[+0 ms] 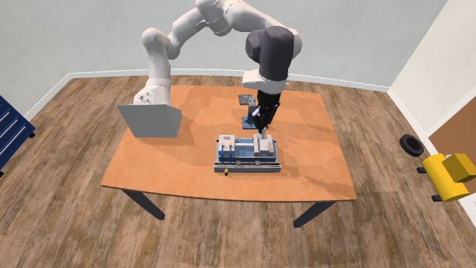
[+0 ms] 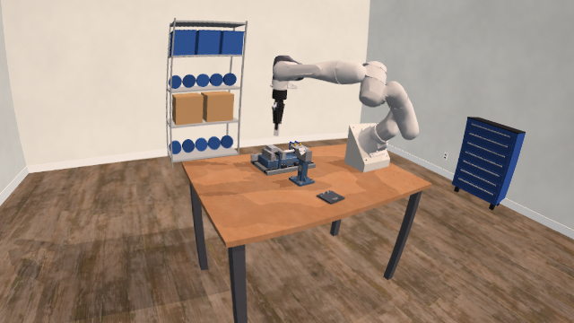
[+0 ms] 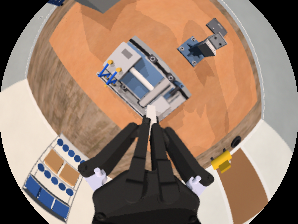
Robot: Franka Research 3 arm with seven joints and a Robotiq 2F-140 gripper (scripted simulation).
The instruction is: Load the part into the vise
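"Where is the gripper (image 1: pixel 262 133) (image 2: pixel 276 133) (image 3: pixel 150 111)?"
"Up over the vise (image 1: pixel 247 169) (image 2: pixel 278 170) (image 3: pixel 120 102). Its fingers are pinched narrow, holding the part. The side view shows air under the part."

"Where's the vise on the bench (image 1: pixel 149 164) (image 2: pixel 251 215) (image 3: pixel 235 90)?"
"In the top view, between the middle and the bottom long edge. There's open wood toward both bottom corners."

"And the plate (image 1: pixel 245 99) (image 2: pixel 332 197) (image 3: pixel 215 25)?"
"Near the top long edge. Only little bits on it show. The blue stand (image 1: pixel 244 123) (image 2: pixel 301 180) (image 3: pixel 188 46) is between it and the vise."

"What do the shelves (image 2: pixel 245 67) hold?"
"Blue bins (image 2: pixel 209 42), brown boxes (image 2: pixel 187 109) and round blue things (image 2: pixel 203 80)."

"Where's the part?"
"In the gripper. Grey pieces crowd the vise, and the fingers cover some in the wrist view. The stand's top hides some in the side view."
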